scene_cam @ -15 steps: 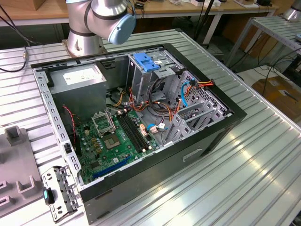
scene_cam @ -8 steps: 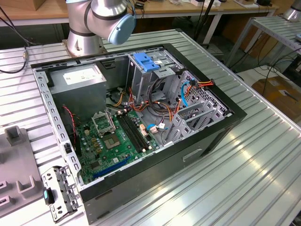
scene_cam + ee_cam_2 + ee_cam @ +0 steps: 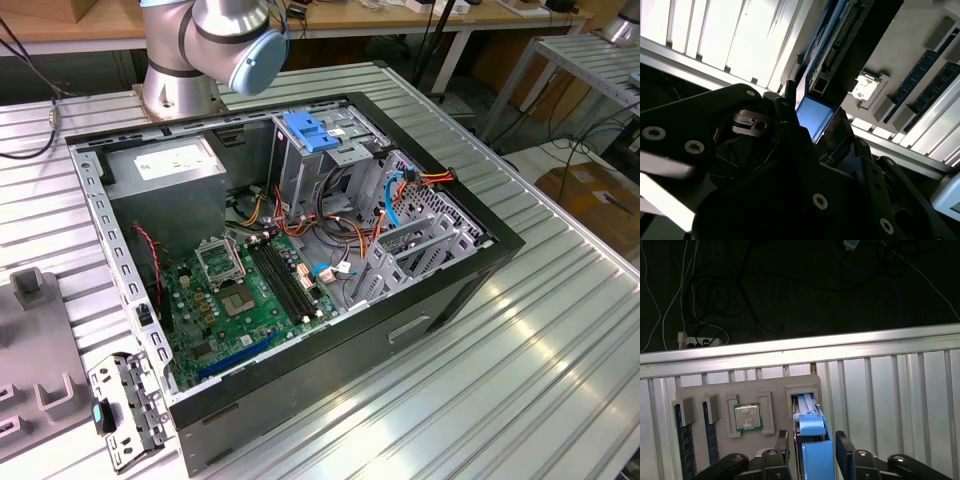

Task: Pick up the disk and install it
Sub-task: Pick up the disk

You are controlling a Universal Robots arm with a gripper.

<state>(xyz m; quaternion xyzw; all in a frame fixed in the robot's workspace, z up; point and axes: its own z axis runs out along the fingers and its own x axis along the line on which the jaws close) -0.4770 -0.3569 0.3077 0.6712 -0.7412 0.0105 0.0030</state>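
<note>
Checking grip state. What do the wrist views give?

> Gripper (image 3: 811, 439) is part open around the disk (image 3: 816, 460). Both wrist views show a finger (image 3: 782, 446) just clear of each side of its blue rail. The second wrist view adds the disk's dark long edge running away from the gripper.

Where's the disk sitting?

> Over the grey tray (image 3: 770, 385), far end lined up with the tray's open slot. Can't tell if it's still seated there. Beside the slot the tray holds a processor chip (image 3: 747, 417), then two memory sticks (image 3: 682, 440). The first wrist view also catches the table (image 3: 890, 390) edge and loose cables (image 3: 700, 295) on the dark floor beyond.

And the exterior view?

> Different content. Open computer case (image 3: 400, 320) lies on the ribbed table. Circuit board (image 3: 250, 300) is flat on its floor, power supply (image 3: 170, 170) in the far left corner, drive cage (image 3: 310, 160) with a blue latch (image 3: 308, 133) at the far side. The arm (image 3: 220, 30) stands on the table just behind the case. A grey tray lies at the exterior view's left edge, near side, well apart from the cage.
</note>
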